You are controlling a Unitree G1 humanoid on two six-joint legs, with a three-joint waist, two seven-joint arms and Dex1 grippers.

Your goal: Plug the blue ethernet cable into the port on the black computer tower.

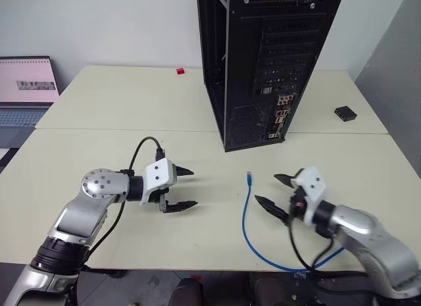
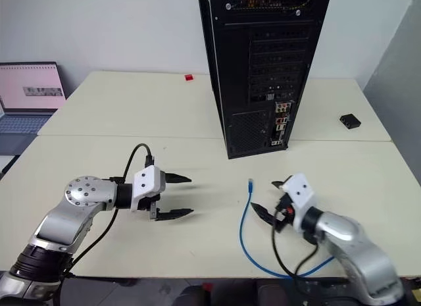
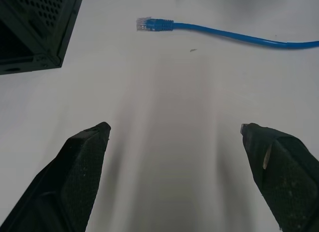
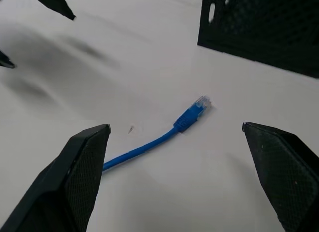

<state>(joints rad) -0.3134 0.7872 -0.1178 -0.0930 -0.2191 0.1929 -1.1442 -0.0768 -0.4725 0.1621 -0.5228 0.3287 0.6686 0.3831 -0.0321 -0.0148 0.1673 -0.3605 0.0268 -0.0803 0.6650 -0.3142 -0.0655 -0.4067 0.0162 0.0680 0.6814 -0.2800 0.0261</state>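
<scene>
Reaching in from the right, the right gripper (image 1: 273,191) hovers low over the pale cream table (image 1: 118,154) with its two black fingers spread wide and nothing between them. Just beside its fingertips lies the blue ethernet cable (image 1: 246,224), a thin bright blue cord whose clear plastic plug (image 1: 249,178) rests flat on the table, pointing toward the tower. The cord curves back from the plug toward the table's near edge and passes under the right arm. The right wrist view shows the plug (image 4: 201,102) lying free between the spread fingers and beyond them, with a lower corner of the tower just past it.

Across from it, the left gripper (image 1: 186,187) also hovers above the table, its fingers wide apart and empty, aimed toward the plug. Its wrist view shows the plug's clear tip in closer detail than the head views do.

Behind both stands the black computer tower (image 1: 263,62), a tall perforated metal case, upright near the table's middle. The head views show its rear connector cluster, where the port (image 1: 282,102) sits among small coloured jacks; I cannot tell its exact socket.

Farther off rest a small red object (image 1: 179,71), a small black box (image 1: 345,112) and an open laptop (image 1: 26,89).
</scene>
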